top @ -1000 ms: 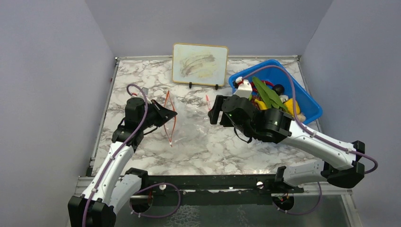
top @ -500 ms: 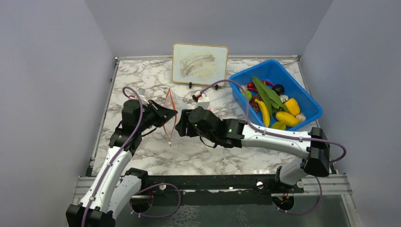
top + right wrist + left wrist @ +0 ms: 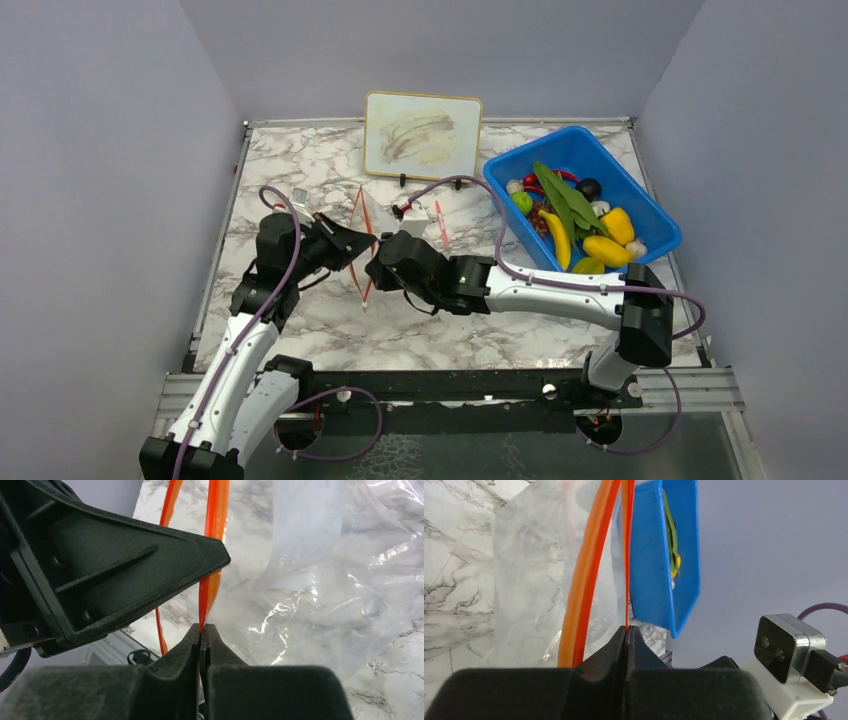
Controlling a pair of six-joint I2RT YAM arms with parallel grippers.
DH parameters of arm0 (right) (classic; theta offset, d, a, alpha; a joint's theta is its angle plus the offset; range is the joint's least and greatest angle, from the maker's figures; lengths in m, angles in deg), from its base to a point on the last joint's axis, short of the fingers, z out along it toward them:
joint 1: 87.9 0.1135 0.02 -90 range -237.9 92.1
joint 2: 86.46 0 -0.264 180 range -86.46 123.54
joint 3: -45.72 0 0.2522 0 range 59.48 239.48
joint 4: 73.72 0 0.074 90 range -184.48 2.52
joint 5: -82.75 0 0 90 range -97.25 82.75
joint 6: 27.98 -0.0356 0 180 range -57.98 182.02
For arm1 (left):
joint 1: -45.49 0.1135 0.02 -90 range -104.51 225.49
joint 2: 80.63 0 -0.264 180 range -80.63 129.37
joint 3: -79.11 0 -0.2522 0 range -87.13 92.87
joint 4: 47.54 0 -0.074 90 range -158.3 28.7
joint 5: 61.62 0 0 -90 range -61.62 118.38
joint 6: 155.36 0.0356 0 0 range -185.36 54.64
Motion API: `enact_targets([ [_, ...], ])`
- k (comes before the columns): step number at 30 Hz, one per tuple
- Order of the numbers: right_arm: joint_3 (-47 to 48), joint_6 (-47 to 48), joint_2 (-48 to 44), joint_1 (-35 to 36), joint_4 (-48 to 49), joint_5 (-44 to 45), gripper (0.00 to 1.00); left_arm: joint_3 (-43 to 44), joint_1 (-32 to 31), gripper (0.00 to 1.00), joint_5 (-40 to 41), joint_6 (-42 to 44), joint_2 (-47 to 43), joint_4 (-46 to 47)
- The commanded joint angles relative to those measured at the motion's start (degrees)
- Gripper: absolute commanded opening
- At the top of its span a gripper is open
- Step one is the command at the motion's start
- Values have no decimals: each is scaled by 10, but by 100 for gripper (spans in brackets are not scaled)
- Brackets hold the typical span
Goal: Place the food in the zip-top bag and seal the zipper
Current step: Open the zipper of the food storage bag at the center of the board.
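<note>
The clear zip-top bag [image 3: 405, 222] lies on the marble table, mouth toward the left arm. Its red-orange zipper [image 3: 356, 212] stands lifted, and the two strips are spread apart. My left gripper [image 3: 366, 242] is shut on one thin strip [image 3: 626, 555], while the other strip [image 3: 586, 570] curves away beside it. My right gripper [image 3: 201, 626] is shut on the strip [image 3: 216, 525] just below the left gripper's tip [image 3: 220, 557]. In the top view it [image 3: 373, 268] sits right next to the left one. The food [image 3: 575, 215] lies in the blue bin [image 3: 660, 215].
A framed board [image 3: 423, 135] stands on a small stand at the back. A small red-and-white pen [image 3: 439, 220] lies by the bag's far side. The blue bin [image 3: 651, 555] stands at the back right, and grey walls close in three sides.
The right arm swung left from beside the bin to the bag's mouth and shut on the zipper strip. The left gripper kept its hold, shifting slightly.
</note>
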Motion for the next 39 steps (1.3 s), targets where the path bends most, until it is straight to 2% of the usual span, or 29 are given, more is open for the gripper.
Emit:
enact_targets([
  [1, -9, -14, -16, 3, 0, 73, 1, 22, -2, 0, -28, 59, 9, 3],
  [4, -40, -12, -46, 2, 21, 78, 1, 85, -2, 32, -20, 148, 41, -64],
  [6, -55, -11, -64, 3, 29, 78, 1, 123, -2, 46, -1, 199, 58, -110],
  [13, -72, -22, -82, 3, 32, 93, 1, 169, -2, 65, 27, 290, 61, -173],
  [24, -86, -36, -89, 3, 39, 112, 1, 166, -2, 67, 59, 341, 74, -201],
  [30, -84, -52, -88, 2, 14, 134, 1, 196, -2, 71, 1, 332, 80, -213],
  [35, -94, -53, -100, 3, 22, 138, 1, 180, -2, 71, 34, 334, 74, -214],
  [39, -93, -58, -99, 2, 15, 138, 1, 175, -2, 71, 26, 335, 86, -211],
])
